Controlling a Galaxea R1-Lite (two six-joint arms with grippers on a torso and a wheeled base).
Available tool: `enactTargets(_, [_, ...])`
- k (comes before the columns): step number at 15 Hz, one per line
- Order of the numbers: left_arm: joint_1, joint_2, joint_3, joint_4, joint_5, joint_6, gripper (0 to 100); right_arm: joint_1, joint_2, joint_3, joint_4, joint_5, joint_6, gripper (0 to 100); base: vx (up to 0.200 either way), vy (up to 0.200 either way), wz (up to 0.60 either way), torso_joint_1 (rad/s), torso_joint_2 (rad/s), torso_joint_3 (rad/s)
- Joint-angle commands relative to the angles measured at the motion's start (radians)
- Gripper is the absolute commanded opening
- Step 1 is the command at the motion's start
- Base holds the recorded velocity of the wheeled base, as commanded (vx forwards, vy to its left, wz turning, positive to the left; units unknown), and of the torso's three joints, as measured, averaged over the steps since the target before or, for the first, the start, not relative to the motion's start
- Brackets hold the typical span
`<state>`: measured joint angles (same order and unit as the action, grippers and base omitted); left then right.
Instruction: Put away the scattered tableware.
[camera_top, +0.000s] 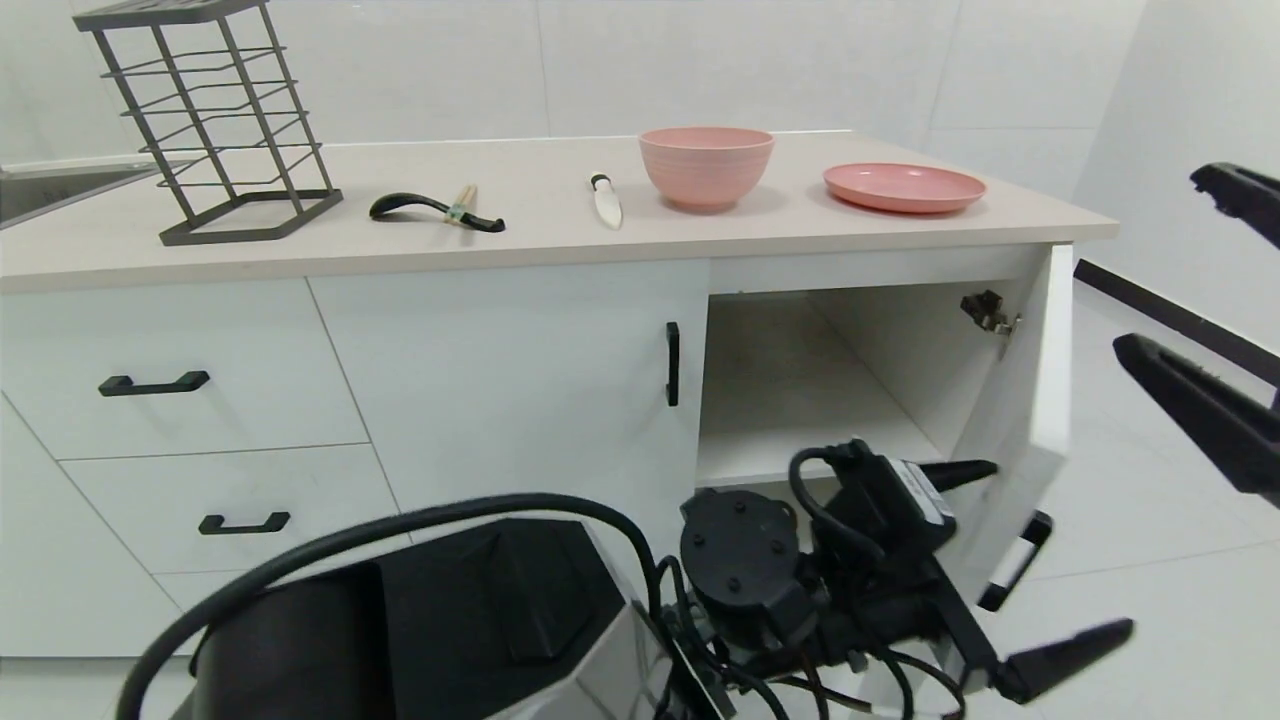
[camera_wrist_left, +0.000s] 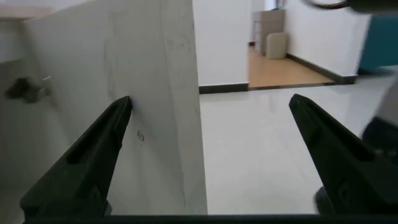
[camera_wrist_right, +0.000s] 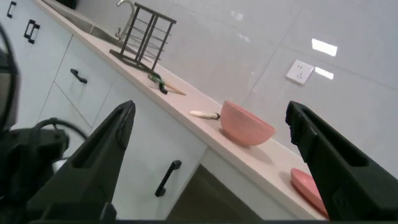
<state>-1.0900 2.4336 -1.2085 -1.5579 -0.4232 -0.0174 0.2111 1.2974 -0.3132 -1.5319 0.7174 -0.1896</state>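
Observation:
On the counter (camera_top: 540, 240) lie a black spoon (camera_top: 432, 210) crossed by chopsticks (camera_top: 461, 203), a white knife (camera_top: 606, 200), a pink bowl (camera_top: 706, 165) and a pink plate (camera_top: 904, 187). The bowl (camera_wrist_right: 246, 124), knife (camera_wrist_right: 204, 114) and plate (camera_wrist_right: 307, 185) are also in the right wrist view. My left gripper (camera_top: 1030, 555) is open low by the open cabinet door (camera_top: 1030, 400), whose edge (camera_wrist_left: 181, 93) stands between its fingers. My right gripper (camera_top: 1162, 262) hangs open and empty to the right of the counter.
A dark wire dish rack (camera_top: 215, 120) stands at the counter's left, beside a sink (camera_top: 60, 185). The right cabinet compartment (camera_top: 800, 400) is open with a bare shelf. Drawers with black handles (camera_top: 153, 383) fill the left front. Tiled floor (camera_top: 1130, 560) lies open to the right.

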Motion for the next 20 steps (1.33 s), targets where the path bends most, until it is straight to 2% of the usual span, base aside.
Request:
enactTargets(1, [-0.111,0.048,-0.115,0.048,0.006,-0.01,100,0.002,-0.021,-0.058,-0.001,-0.001,0.001,100,0.0,0.0,0.0,0.0,0.0,0.0])
enactTargets(2, [-0.149,0.076,-0.157,0.076,0.007,-0.01,100,0.002,-0.033,-0.098,-0.001,-0.001,0.001,100,0.0,0.0,0.0,0.0,0.0,0.0])
enactTargets(4, [-0.183,0.124,-0.174,0.073,0.007,-0.021,100,0.004,-0.067,-0.15,-0.001,-0.003,0.002,100,0.0,0.0,0.0,0.0,0.0,0.0])
enactTargets(5, [-0.159,0.127,-0.155,0.052,0.011,-0.044,100,0.004,-0.086,-0.156,0.001,-0.003,0.001,100,0.0,0.0,0.0,0.0,0.0,0.0])
enactTargets(7, [-0.022,0.087,-0.112,-0.013,0.012,-0.059,100,0.001,-0.118,-0.153,0.004,-0.001,0.001,100,0.0,0.0,0.0,0.0,0.0,0.0])
enactTargets(9, [0.144,-0.057,0.052,-0.013,0.012,-0.053,100,-0.001,-0.127,-0.132,0.006,-0.003,0.001,100,0.0,0.0,0.0,0.0,0.0,0.0])
enactTargets(11, [0.26,-0.294,0.277,-0.013,0.007,-0.053,100,-0.001,-0.127,-0.053,0.029,-0.004,0.001,100,0.0,0.0,0.0,0.0,0.0,0.0])
enactTargets(14, [0.341,-0.657,0.593,-0.013,0.009,-0.052,100,-0.001,-0.125,0.08,0.056,-0.023,0.001,100,0.0,0.0,0.0,0.0,0.0,0.0])
enactTargets(15, [0.363,-0.794,0.715,-0.013,0.011,-0.041,100,-0.002,-0.125,0.123,0.068,-0.024,0.001,100,0.0,0.0,0.0,0.0,0.0,0.0])
enactTargets(17, [0.418,-0.976,0.859,-0.013,0.02,0.019,100,-0.009,-0.133,0.187,0.107,-0.044,0.002,100,0.0,0.0,0.0,0.0,0.0,0.0])
enactTargets(18, [0.478,-1.128,0.955,-0.013,0.032,0.025,100,-0.009,-0.142,0.213,0.144,-0.061,0.002,100,0.0,0.0,0.0,0.0,0.0,0.0])
enactTargets(19, [0.536,-1.231,1.001,0.004,0.034,0.025,100,-0.007,-0.147,0.215,0.165,-0.07,0.002,100,0.0,0.0,0.0,0.0,0.0,0.0])
enactTargets(20, [0.688,-1.401,1.072,0.093,0.032,0.022,100,0.005,-0.144,0.207,0.184,-0.072,0.001,100,0.0,0.0,0.0,0.0,0.0,0.0])
